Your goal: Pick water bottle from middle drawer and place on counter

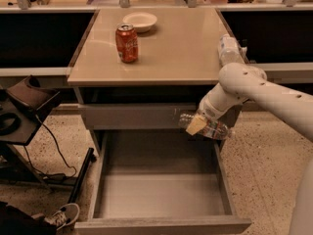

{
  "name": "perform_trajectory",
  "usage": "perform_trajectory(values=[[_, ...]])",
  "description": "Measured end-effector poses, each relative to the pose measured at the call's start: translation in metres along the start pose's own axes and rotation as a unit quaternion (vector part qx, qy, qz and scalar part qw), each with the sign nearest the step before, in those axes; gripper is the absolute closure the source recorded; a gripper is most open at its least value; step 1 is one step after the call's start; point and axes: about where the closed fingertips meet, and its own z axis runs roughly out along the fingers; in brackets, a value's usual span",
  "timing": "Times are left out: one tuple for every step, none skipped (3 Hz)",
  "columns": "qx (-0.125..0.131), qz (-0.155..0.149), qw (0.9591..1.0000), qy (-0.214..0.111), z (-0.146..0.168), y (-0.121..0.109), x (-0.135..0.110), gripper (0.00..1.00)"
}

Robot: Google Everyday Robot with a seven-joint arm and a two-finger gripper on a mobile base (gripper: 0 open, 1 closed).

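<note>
My gripper (pixel 199 124) is shut on the water bottle (pixel 215 129), a clear crinkled plastic bottle held lying sideways. It hangs in the air above the right rear of the open middle drawer (pixel 161 192), just below the counter's front edge. The drawer's grey floor shows nothing on it. The tan counter (pixel 171 53) tops the grey cabinet. My white arm reaches in from the right and hides part of the bottle.
On the counter stand a red soda can (pixel 127 43), a white bowl (pixel 140 21) behind it, and a whitish bottle-like object (pixel 229 50) at the right edge. A dark chair and cables (pixel 29 111) are to the left, with a shoe (pixel 63 215) on the floor.
</note>
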Motion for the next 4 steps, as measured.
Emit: perform_trajectory(values=[[-0.018,-0.022,0.9996,-0.003,-0.005,0.009,0.001,1.0],[-0.038,-0.049,0.9978,-0.023,-0.04,0.032,0.007,1.0],[-0.012,-0.07,0.9959,-0.055,-0.094,0.044,0.015,1.0],[0.017,-0.076,0.9954,-0.056,-0.155,0.029,0.0,1.0]])
